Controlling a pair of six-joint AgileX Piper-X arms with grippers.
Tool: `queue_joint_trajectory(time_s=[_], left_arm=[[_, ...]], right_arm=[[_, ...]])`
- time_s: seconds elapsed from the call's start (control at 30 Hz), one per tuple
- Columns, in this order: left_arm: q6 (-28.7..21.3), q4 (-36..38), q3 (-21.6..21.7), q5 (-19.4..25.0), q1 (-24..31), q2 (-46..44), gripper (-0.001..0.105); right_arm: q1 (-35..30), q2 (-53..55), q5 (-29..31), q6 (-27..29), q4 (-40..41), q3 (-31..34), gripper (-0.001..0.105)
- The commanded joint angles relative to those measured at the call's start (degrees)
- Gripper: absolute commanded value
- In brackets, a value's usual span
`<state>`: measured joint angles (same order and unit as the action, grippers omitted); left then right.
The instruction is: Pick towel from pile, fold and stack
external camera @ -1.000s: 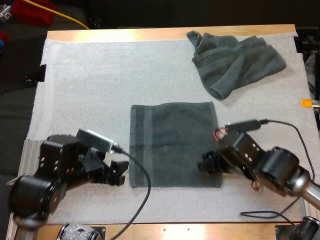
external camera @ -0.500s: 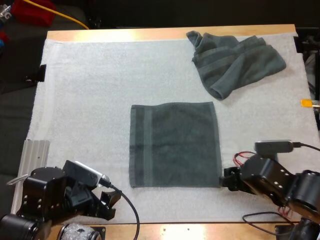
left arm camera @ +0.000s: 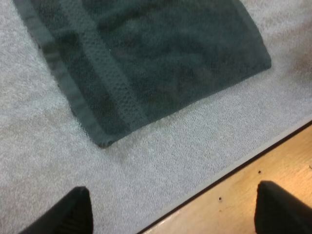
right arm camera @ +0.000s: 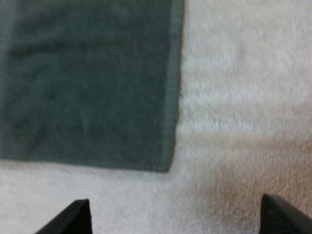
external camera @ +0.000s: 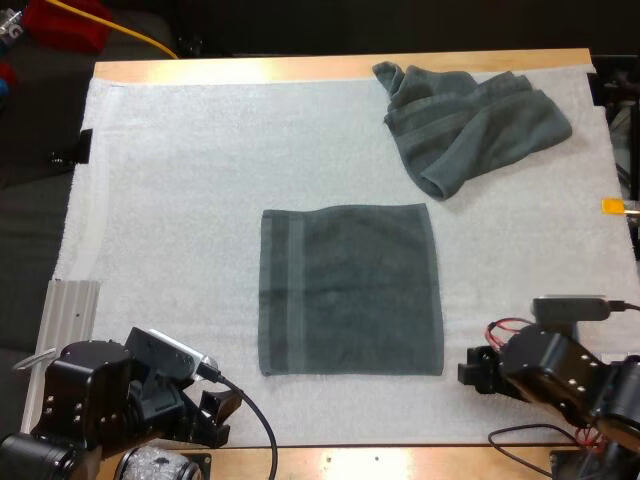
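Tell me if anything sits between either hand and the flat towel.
Nothing visible does. Only bare white mat separates the flat towel from the left hand and from the right hand. The crumpled towel lies at the far right, out of the way.

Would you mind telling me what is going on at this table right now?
Two robot arms are working on towel folding. One flat towel lies spread in the middle of the white mat, and a crumpled towel sits at the mat's far right corner. Neither arm holds anything. The left claw is open off the flat towel's near left corner, and the right claw is open just off its near right corner. Both are clear of the cloth.
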<state>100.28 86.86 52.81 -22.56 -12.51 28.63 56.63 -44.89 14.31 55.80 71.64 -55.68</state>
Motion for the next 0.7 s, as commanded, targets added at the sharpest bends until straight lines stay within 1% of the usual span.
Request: queue_joint_trajectory(time_s=[0.0,0.17,0.27,0.37,0.47,0.67], left_arm=[[0.2,0.4,0.4,-0.3,0.0,-0.3,0.067],[0.2,0.4,0.4,-0.4,0.0,-0.3,0.067],[0.2,0.4,0.4,-0.4,0.0,-0.3,0.067],[0.2,0.4,0.4,-0.7,0.0,-0.3,0.067],[0.2,0.4,0.4,-1.9,0.0,-0.3,0.067],[0.2,0.4,0.4,-2.6,0.0,-0.3,0.067]], right_arm=[[0.0,0.3,-1.2,0.6,-1.0,1.7,0.067],[0.0,0.3,-5.4,0.9,-8.3,8.1,0.067],[-0.4,0.3,-8.1,0.7,-13.9,12.3,0.067],[-3.0,0.3,-12.0,-0.7,-19.2,16.6,0.067],[-6.4,0.3,-16.8,-0.9,-25.6,20.4,0.067],[-15.0,0.1,-28.5,-2.7,-37.9,27.7,0.067]])
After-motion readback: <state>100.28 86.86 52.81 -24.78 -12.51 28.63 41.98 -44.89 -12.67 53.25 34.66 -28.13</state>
